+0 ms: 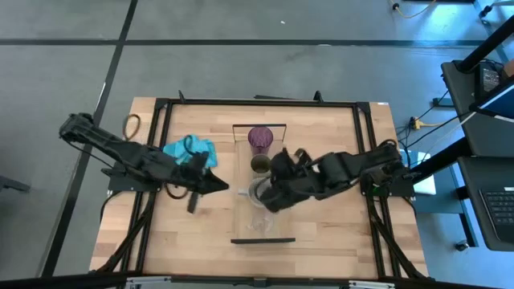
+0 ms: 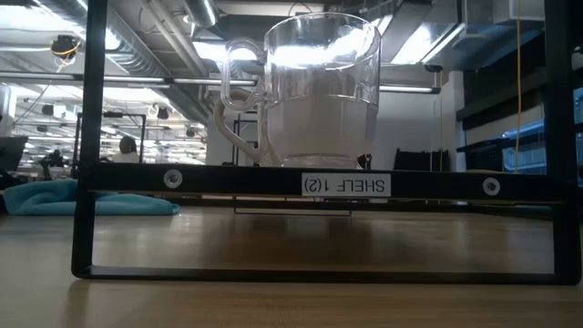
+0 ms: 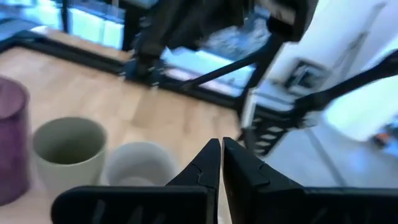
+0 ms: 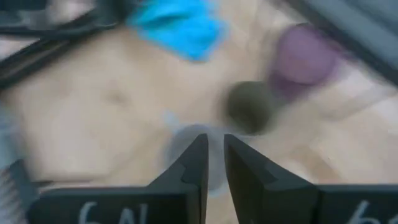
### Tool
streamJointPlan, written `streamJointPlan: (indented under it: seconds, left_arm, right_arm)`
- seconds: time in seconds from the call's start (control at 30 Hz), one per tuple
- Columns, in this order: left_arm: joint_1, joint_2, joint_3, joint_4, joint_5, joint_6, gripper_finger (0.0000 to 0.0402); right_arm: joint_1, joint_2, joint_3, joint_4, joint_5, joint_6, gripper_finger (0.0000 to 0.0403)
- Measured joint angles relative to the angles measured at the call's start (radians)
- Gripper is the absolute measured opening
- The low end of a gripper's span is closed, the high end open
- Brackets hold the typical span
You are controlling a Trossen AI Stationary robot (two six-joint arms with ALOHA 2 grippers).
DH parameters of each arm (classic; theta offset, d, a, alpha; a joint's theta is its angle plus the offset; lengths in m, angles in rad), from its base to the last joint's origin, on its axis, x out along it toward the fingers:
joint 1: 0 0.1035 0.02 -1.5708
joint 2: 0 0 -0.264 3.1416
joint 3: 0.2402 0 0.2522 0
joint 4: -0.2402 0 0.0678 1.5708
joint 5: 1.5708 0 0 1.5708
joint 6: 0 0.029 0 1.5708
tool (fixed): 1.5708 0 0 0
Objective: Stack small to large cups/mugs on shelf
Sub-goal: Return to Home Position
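Four cups stand in a row on the shelf [image 1: 241, 213]: the purple tumbler [image 1: 259, 138] farthest, then the olive cup [image 1: 260, 164], the grey handled mug [image 1: 255, 193] and the clear glass [image 1: 259, 224] nearest. In the low view the glass [image 2: 319, 91] fills the front of the shelf [image 2: 237, 180], and the mug [image 2: 314, 132] stands behind it. My right gripper [image 1: 269, 197] is in the air above the mug, its fingers almost together. My left gripper [image 1: 218, 187] is shut and empty, left of the shelf, pointing at the cups. My right gripper holds nothing. It slants down from the table's right. The view is blurred. The mug stands upright with its base on the shelf.
A teal cloth [image 1: 193, 151] lies on the table left of the shelf, beside my left arm. A black rail frame [image 1: 161, 160] runs around the tabletop. The shelf's near end [image 1: 263, 239] has bare board in front of the glass.
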Motion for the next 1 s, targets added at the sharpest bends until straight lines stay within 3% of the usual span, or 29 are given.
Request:
streamJointPlan:
  seconds: [0.13,0.27,0.4,0.53,0.77,0.83,1.0]
  left_arm:
    - [-0.016,-0.077,0.0,-0.007,0.095,-0.076,0.0011]
    - [-0.05,-0.127,0.0,0.006,0.21,-0.149,0.0011]
    - [-0.114,-0.14,0.001,0.02,0.173,-0.139,0.0012]
    - [-0.179,-0.135,0.001,0.022,0.209,-0.078,0.0012]
    - [-0.209,-0.15,0.0,0.047,0.226,0.086,0.0012]
    - [-0.207,-0.144,-0.031,0.165,0.243,0.157,0.0012]
    - [-0.135,-0.131,-0.217,0.548,0.425,0.181,0.0012]
  right_arm:
    - [0.029,-0.053,-0.037,0.149,-0.103,-0.18,0.0054]
    - [0.047,-0.061,-0.008,0.158,-0.266,-0.2,0.0054]
    - [0.107,-0.058,-0.016,0.273,-0.28,-0.272,0.0054]
    - [0.154,-0.058,-0.022,0.37,-0.276,-0.435,0.0054]
    - [0.16,-0.052,-0.023,0.48,-0.301,-0.598,0.0054]
    - [0.139,-0.043,-0.023,0.544,-0.366,-0.662,0.0054]
    - [0.052,-0.033,-0.023,0.645,-0.529,-0.753,0.0054]
